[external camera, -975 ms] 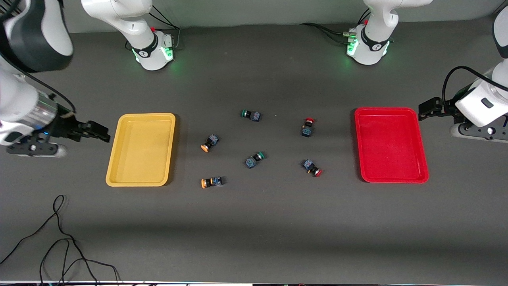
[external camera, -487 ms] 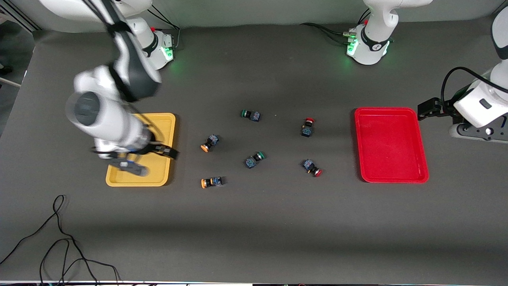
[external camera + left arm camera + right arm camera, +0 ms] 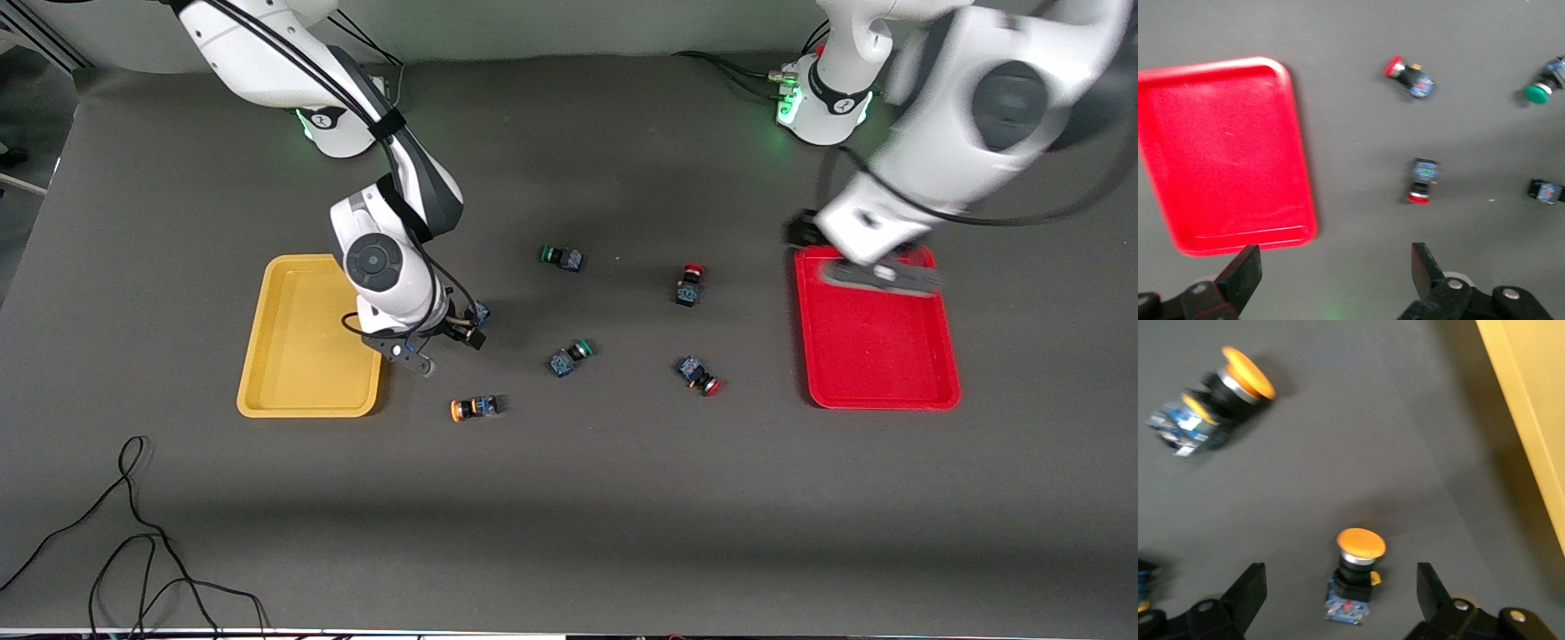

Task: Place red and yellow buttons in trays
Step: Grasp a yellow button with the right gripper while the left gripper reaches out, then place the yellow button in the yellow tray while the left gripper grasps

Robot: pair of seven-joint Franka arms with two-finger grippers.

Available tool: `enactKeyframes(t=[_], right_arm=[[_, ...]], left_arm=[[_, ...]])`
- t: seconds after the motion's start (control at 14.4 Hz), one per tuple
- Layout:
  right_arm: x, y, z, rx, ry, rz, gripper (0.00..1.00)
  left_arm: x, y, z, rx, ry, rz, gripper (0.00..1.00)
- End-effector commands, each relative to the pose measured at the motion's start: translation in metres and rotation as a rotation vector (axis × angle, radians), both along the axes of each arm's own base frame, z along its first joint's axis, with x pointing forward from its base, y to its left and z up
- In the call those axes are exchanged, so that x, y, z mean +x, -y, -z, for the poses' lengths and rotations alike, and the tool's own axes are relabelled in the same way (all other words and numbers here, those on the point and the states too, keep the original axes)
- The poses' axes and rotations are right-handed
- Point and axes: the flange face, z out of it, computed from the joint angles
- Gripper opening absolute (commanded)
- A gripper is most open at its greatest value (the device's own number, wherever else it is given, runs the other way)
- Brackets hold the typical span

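Right wrist view shows the right gripper (image 3: 1338,603) with its fingers spread apart and holding nothing, hanging over a yellow-capped button (image 3: 1355,573) that sits on the dark table (image 3: 569,498) between the two fingertips. A second yellow-capped button (image 3: 1211,403) lies on its side a little way off, and the yellow tray (image 3: 311,338) rims that view just beside the gripper; the tray has nothing in it.

Left wrist view shows the left gripper (image 3: 1335,277) also spread wide and bare, over the table at the edge of the red tray (image 3: 1221,153), which holds nothing. Near it lie two red-capped buttons (image 3: 1421,180) (image 3: 1410,73), both on the table, apart from each other.

Each button has a dark black-blue body with a small round cap. Counted: two yellow caps, two red caps, and two green-capped switches (image 3: 562,257) (image 3: 570,356) between the groups.
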Motion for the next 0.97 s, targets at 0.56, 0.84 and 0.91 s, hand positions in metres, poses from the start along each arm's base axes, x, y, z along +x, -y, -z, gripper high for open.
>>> enactKeyframes(t=[0.56, 0.84, 0.91], right_arm=[[-0.031, -0.008, 0.06, 0.023, 0.058, 0.104, 0.29], [-0.02, 0.002, 0.031, 0.026, 0.05, 0.112, 0.0], [-0.016, 0.009, 0.016, 0.022, 0.045, 0.088, 0.0]], left_arm=[[-0.074, 0.102, 0.158, -0.025, 0.05, -0.039, 1.0], [-0.064, 0.111, 0.249, -0.051, 0.062, -0.037, 1.0], [-0.063, 0.11, 0.262, -0.053, 0.063, -0.039, 1.0]])
